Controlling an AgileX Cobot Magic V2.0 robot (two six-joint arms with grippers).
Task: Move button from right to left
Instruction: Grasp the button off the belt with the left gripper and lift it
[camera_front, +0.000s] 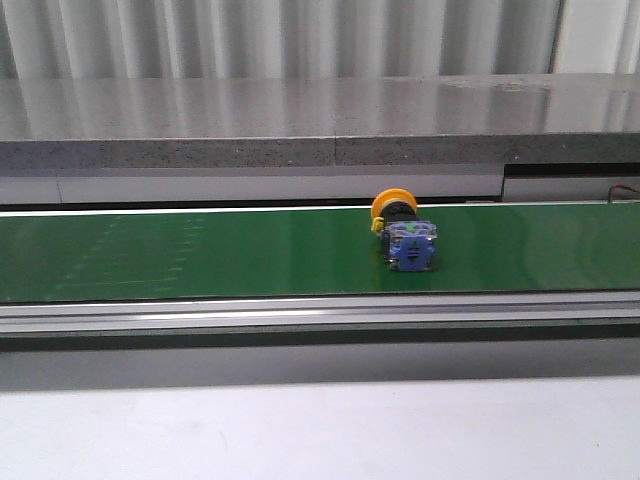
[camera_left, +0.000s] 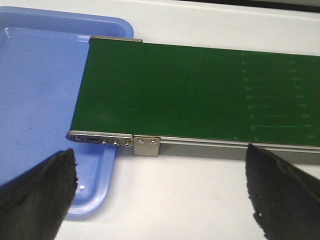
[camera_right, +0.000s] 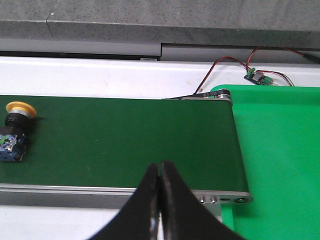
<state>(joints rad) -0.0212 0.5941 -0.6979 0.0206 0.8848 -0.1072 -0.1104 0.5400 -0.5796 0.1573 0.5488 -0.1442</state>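
Note:
The button (camera_front: 405, 232) lies on its side on the green belt (camera_front: 200, 250), orange-yellow cap toward the back, blue-grey base toward the front, right of the belt's middle. It also shows in the right wrist view (camera_right: 15, 131) at the frame's left edge. My right gripper (camera_right: 160, 167) is shut and empty, over the belt's near edge, well apart from the button. My left gripper (camera_left: 160, 165) is wide open and empty, above the white table in front of the belt's left end (camera_left: 150, 90). Neither gripper shows in the front view.
A blue tray (camera_left: 40, 90) lies under the belt's left end. A green tray (camera_right: 280, 150) lies at the belt's right end (camera_right: 150, 140). A small circuit board with red and black wires (camera_right: 257, 76) sits behind it. A grey ledge (camera_front: 300, 125) runs behind the belt.

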